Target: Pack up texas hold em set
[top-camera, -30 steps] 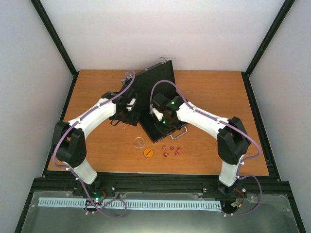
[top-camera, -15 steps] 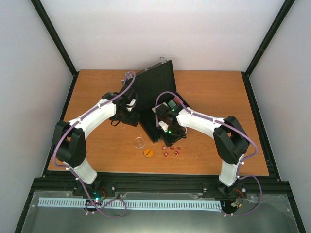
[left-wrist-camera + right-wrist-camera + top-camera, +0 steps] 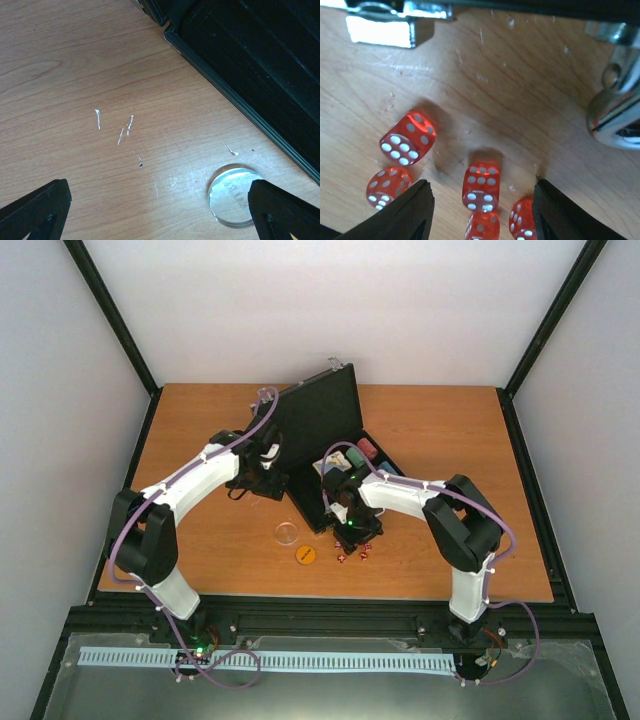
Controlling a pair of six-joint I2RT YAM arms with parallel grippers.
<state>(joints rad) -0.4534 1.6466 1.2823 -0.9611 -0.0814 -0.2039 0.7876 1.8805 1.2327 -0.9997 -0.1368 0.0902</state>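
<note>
The black rectangular briefcase with silver latches [image 3: 318, 425] stands open on the wooden surface [image 3: 450, 430], lid raised; the right gripper [image 3: 482, 210] hangs over the small red translucent dice [image 3: 408, 137] just before its near edge, jaws spread, one die between them untouched; the left gripper [image 3: 160, 210] holds its jaws wide over bare wood beside the clear round disc [image 3: 233, 195]; the flat orange disc [image 3: 306, 555] lies near.

All I've got on the wooden table [image 3: 200, 420]: the open black briefcase [image 3: 315, 425] mid-table, with a clear disc [image 3: 286, 533], orange disc [image 3: 306, 555] and red dice [image 3: 352, 553] near its front edge.
</note>
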